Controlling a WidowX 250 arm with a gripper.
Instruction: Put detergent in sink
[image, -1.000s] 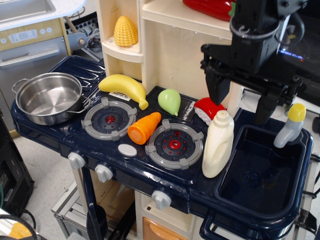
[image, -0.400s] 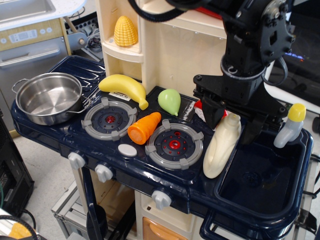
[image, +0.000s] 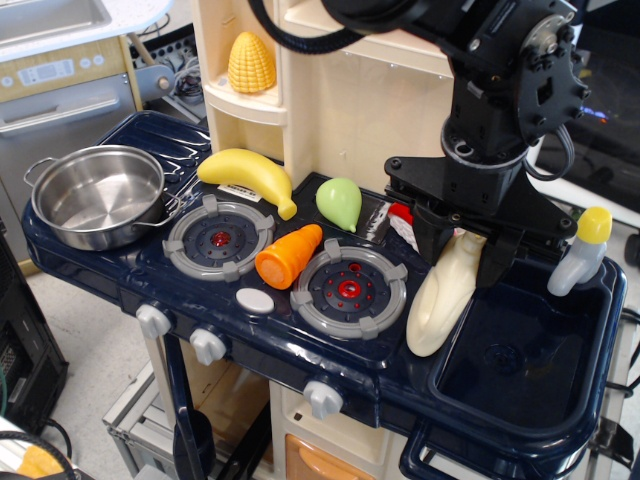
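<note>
Cream-white plastic detergent (image: 443, 296) is leaning at the edge of the bench (image: 120, 270), base sitting on the counter strip between the right burner (image: 348, 288) and the sink (image: 590, 405), top tipping toward the back right. It is not in the basin yet.

The hand (image: 463, 251) is coming in from above, black fingers (image: 432, 232) straddling the bottle's cap and neck, one on each side. The jaws are looking closed in on the neck, so I am reading it as pinching the detergent, though actual pad contact is partly hidden by the hand's own body, so grip firmness is unclear.

Step in hand, as I am judging it: grasping, right before the lift. The tilt suggests the bottle is being levered by the grip rather than hanging free; the base is appearing to touch the counter.

Next move is calling for a lift high enough to clear the sink's raised rim, then a short shift right and toward the front over the dark navy basin, then a release low inside. The sink is just beside the bottle, so travel is small.

Risks: the neck is smooth and tapered, so the bottle may be slipping or swinging once lifted. The grey spout with yellow cap (image: 580, 250) is standing at the sink's back right corner, near the path. The red-and-white toy (image: 403, 220) behind the bottle is sitting close to the left finger.
</note>
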